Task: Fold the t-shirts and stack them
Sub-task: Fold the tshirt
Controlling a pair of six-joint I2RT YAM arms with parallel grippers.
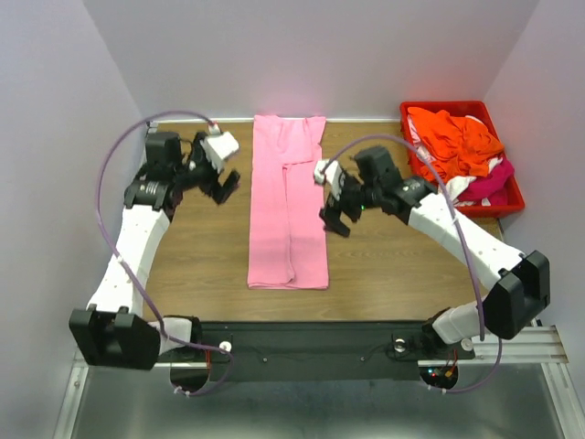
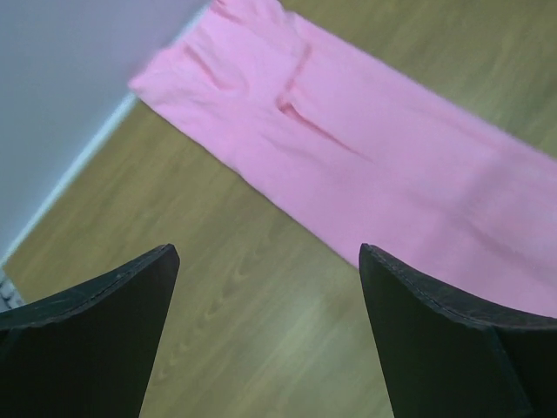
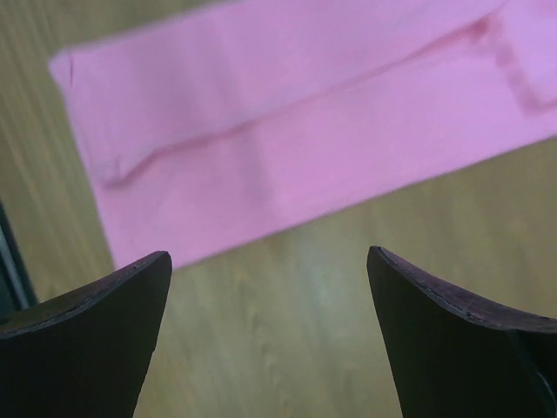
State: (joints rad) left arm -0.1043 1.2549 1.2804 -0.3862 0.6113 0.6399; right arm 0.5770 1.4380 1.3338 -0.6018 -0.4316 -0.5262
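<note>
A pink shirt (image 1: 288,201), folded into a long strip, runs down mid-bench from near the front edge to the far edge. The right gripper (image 1: 334,218) is just off its right side and the left gripper (image 1: 224,189) off its left, both with jaws apart and empty. The bin (image 1: 445,106) in the far right corner holds orange (image 1: 452,137), white (image 1: 462,188) and magenta (image 1: 494,178) shirts.

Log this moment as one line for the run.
pink t-shirt: folded lengthwise, flat on table | left hand: open, empty | right hand: open, empty, at shirt edge | other t-shirts: heaped in red bin
</note>
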